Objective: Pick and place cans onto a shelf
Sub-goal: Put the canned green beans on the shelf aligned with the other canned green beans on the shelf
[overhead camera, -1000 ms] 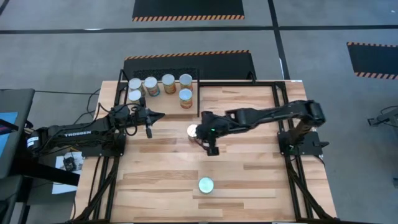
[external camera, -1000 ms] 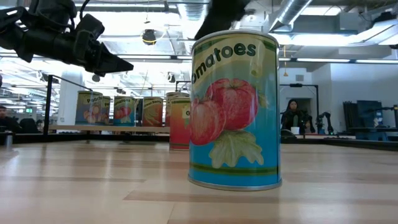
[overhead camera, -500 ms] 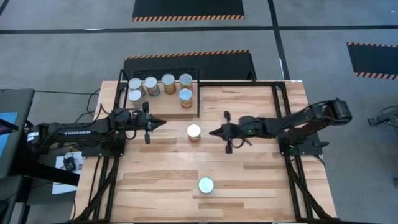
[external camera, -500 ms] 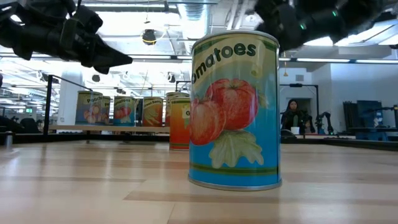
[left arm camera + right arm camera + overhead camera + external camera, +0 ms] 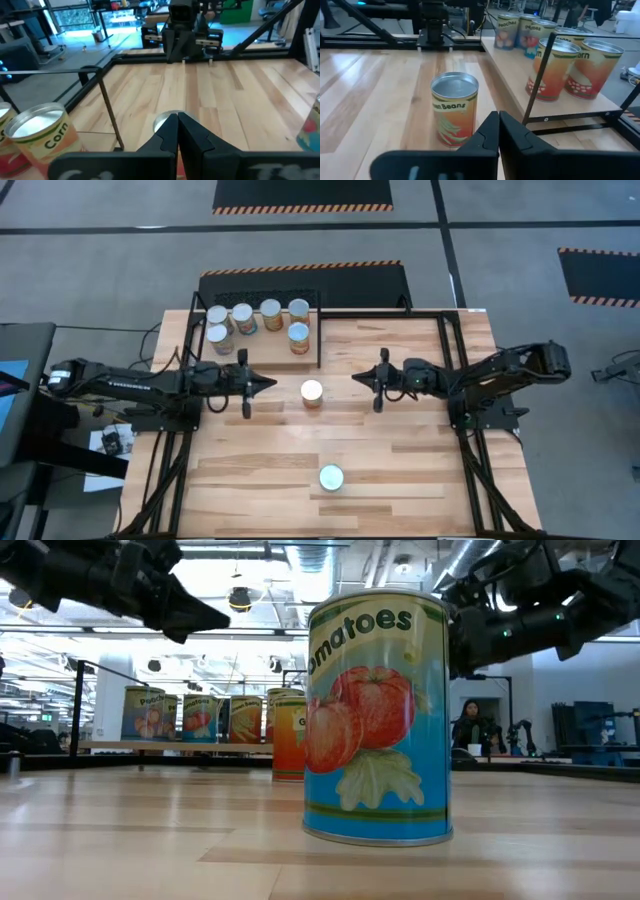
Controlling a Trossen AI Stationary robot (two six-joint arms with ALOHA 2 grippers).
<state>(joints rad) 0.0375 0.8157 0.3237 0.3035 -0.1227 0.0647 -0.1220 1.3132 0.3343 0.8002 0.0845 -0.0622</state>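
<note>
Several cans (image 5: 271,311) stand upright on the raised wooden shelf (image 5: 262,352) at the table's far left. One orange green-beans can (image 5: 312,392) stands on the table's middle; it also shows in the right wrist view (image 5: 454,107). A tomato can (image 5: 331,477) stands near the front edge and fills the low view (image 5: 378,715). My left gripper (image 5: 270,383) is shut and empty, pointing at the middle can from its left. My right gripper (image 5: 357,379) is shut and empty, pointing at that can from its right, a can's width away.
The shelf's thin black frame post (image 5: 535,80) stands between the middle can and the shelf cans. A corn can (image 5: 42,132) stands at the shelf's near corner, beside my left gripper. Bare plank tabletop (image 5: 400,450) lies to the right and front.
My right gripper has drawn back from the middle can toward the table's right edge. The can stays upright where it was. My left gripper has moved a little toward the table's right and near edge, closer to that can.
</note>
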